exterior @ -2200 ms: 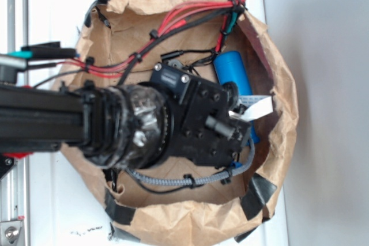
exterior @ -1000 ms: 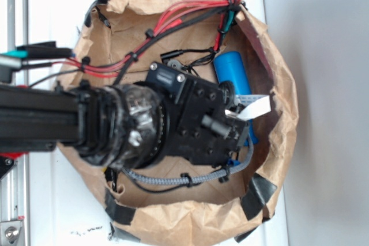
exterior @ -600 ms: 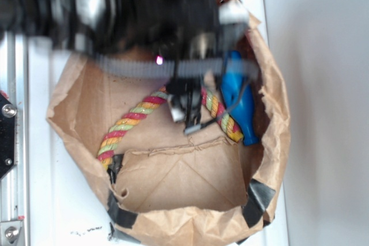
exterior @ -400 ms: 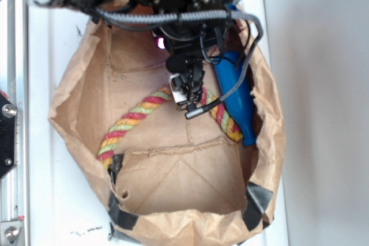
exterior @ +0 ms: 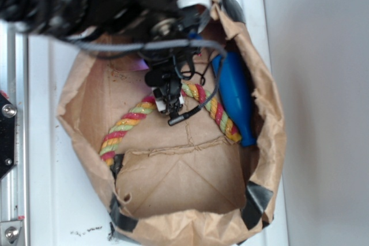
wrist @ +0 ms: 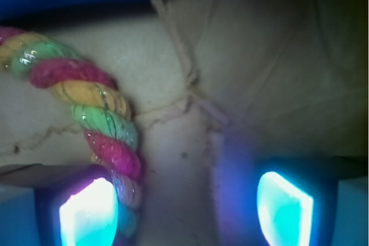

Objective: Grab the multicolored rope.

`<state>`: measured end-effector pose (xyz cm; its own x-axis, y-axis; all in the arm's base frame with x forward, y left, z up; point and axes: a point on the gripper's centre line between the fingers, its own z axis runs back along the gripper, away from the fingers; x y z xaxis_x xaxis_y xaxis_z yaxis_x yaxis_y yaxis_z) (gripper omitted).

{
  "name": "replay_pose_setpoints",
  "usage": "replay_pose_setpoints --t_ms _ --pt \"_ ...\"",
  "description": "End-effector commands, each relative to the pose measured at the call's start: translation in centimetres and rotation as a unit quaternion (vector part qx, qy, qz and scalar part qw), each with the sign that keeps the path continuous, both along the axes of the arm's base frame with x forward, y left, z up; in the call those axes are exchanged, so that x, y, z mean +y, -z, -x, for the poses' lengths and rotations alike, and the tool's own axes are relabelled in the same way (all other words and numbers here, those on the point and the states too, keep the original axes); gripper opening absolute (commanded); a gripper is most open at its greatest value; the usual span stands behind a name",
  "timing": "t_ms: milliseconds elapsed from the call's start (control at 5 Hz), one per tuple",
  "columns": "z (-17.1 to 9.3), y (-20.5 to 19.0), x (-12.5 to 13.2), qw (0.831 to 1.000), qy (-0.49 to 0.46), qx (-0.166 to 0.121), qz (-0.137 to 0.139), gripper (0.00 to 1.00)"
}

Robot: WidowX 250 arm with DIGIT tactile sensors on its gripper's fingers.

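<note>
The multicolored rope [exterior: 130,124] lies in an arch on the floor of a brown paper bag [exterior: 190,223], twisted from red, yellow and green strands. My gripper [exterior: 171,109] reaches down from the top of the exterior view onto the crest of that arch. In the wrist view the rope [wrist: 95,116] curves down from the upper left and runs in just beside the left glowing pad [wrist: 86,214]. The right pad [wrist: 285,207] stands far from it, with bare bag floor between. My gripper [wrist: 184,211] is open and holds nothing.
A blue bottle-shaped toy [exterior: 235,97] lies along the bag's right wall, close to the rope's right end. A grey braided cable [exterior: 144,44] hangs across the arm. Black tape [exterior: 253,200] patches the bag's lower corners. A metal rail [exterior: 11,142] runs down the left.
The arm, which covered the bag a second ago, has swung to the top of the view and uncovered the rope. The gripper has since shifted left and down onto the rope's crest.
</note>
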<state>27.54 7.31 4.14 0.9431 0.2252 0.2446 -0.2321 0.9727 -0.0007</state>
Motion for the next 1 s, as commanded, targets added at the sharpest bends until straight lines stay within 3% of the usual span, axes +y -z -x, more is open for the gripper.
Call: replay_pose_setpoints --t_ms 0,200,800 --pt "0.08 0.83 -0.74 0.999 0.013 -0.029 -0.030 1.00" --pt "0.01 1.19 -1.02 0.999 0.007 -0.022 -0.030 0.00" --pt "0.68 1.12 -0.96 0.999 -0.001 -0.019 -0.032 0.00"
